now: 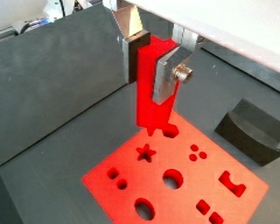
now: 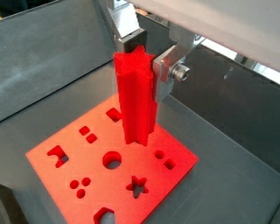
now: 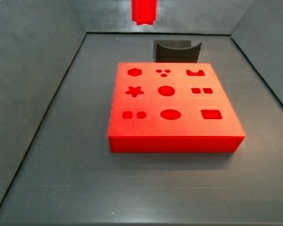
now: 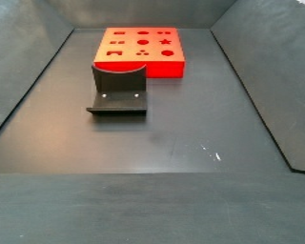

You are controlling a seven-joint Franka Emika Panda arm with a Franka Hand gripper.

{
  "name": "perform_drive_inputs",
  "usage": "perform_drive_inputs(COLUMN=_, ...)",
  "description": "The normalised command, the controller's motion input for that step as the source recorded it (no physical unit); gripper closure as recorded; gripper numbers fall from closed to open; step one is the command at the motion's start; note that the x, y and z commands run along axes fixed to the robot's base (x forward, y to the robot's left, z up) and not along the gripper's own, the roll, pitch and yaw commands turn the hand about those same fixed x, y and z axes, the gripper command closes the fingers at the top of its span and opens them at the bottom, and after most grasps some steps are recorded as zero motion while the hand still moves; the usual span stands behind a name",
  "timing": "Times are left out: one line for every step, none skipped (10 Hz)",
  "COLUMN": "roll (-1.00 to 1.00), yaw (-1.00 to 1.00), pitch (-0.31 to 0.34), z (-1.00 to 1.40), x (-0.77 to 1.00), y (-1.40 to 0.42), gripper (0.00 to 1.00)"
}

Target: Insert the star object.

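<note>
My gripper [image 1: 150, 70] is shut on the star object [image 1: 152, 96], a slim bright-red peg with a star-shaped section that hangs upright between the fingers. Both also show in the other wrist view, the gripper [image 2: 143, 61] and the peg [image 2: 136, 96]. The peg's lower end hovers above the red block [image 1: 171, 201], near its far edge, short of the star hole [image 1: 145, 154]. In a side view only the peg's lower end [image 3: 143, 11] shows, high above the block [image 3: 177, 141] and its star hole [image 3: 134, 91]. The gripper is out of the other side view.
The dark fixture [image 3: 173, 46] stands on the floor just beside the red block, also seen in a side view [image 4: 118, 91] and a wrist view [image 1: 254, 129]. The block [image 4: 142, 67] has several other shaped holes. Dark walls enclose the floor.
</note>
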Motion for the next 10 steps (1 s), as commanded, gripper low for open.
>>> perform_drive_inputs(roll=0.00, yaw=-0.26, pitch=0.000, z=-0.23, x=0.00, y=0.00, gripper=1.00)
perform_drive_inputs(roll=0.02, yaw=-0.83, pitch=-0.084, z=-0.59, x=0.00, y=-0.13, gripper=1.00)
perform_drive_inputs(roll=0.00, yaw=-1.00, pitch=-0.004, z=-0.57, x=0.00, y=0.00, gripper=1.00)
perform_drive_inputs(roll=0.00, yaw=-1.00, pitch=0.000, z=-0.58, x=0.00, y=0.00, gripper=1.00)
perform_drive_inputs(roll=0.00, yaw=-1.00, pitch=0.000, z=-0.58, x=0.00, y=0.00, gripper=1.00)
perform_drive_inputs(roll=0.00, yaw=-1.00, pitch=-0.077, z=-0.54, x=0.00, y=0.00, gripper=1.00)
perform_drive_inputs(roll=0.24, yaw=-0.63, pitch=0.000, z=-0.64, x=-0.07, y=-0.20, gripper=1.00)
perform_drive_inputs(roll=0.29, yaw=-0.55, pitch=0.000, z=-0.58, x=-0.26, y=-0.15, gripper=1.00)
perform_drive_inputs(roll=0.36, yaw=-0.63, pitch=0.000, z=-0.49, x=0.00, y=-0.08, gripper=1.00)
perform_drive_inputs(roll=0.47, yaw=-0.41, pitch=-0.026, z=-0.36, x=-0.01, y=-0.14, gripper=1.00)
